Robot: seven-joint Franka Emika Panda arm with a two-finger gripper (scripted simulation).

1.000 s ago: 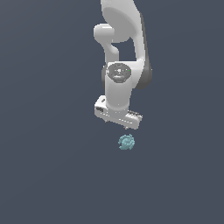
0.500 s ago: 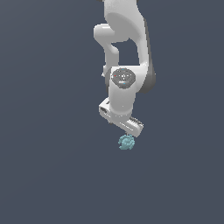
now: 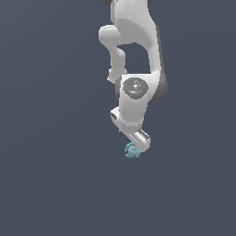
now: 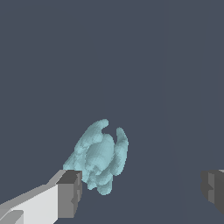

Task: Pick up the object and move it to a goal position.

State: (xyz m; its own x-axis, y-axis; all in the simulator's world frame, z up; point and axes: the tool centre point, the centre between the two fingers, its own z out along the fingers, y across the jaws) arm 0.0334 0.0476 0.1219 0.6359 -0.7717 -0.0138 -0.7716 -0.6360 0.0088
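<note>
The object (image 3: 132, 150) is a small pale teal-blue lumpy thing with swirled edges, lying on the dark grey floor. The white arm's gripper (image 3: 137, 144) hangs right above it and covers part of it in the exterior view. In the wrist view the object (image 4: 99, 155) sits close to one grey fingertip (image 4: 70, 193), while the other fingertip (image 4: 213, 187) stands far off to the side. The gripper (image 4: 141, 190) is open, with a wide gap, and the object is off-centre in it, not held.
The white arm (image 3: 133, 60) rises from the gripper to the top of the exterior view. Around it there is only flat dark grey floor (image 3: 55, 175).
The gripper has come down and turned over the object. It now overlaps the object's upper edge, where a second ago a gap showed between them. The object has not moved.
</note>
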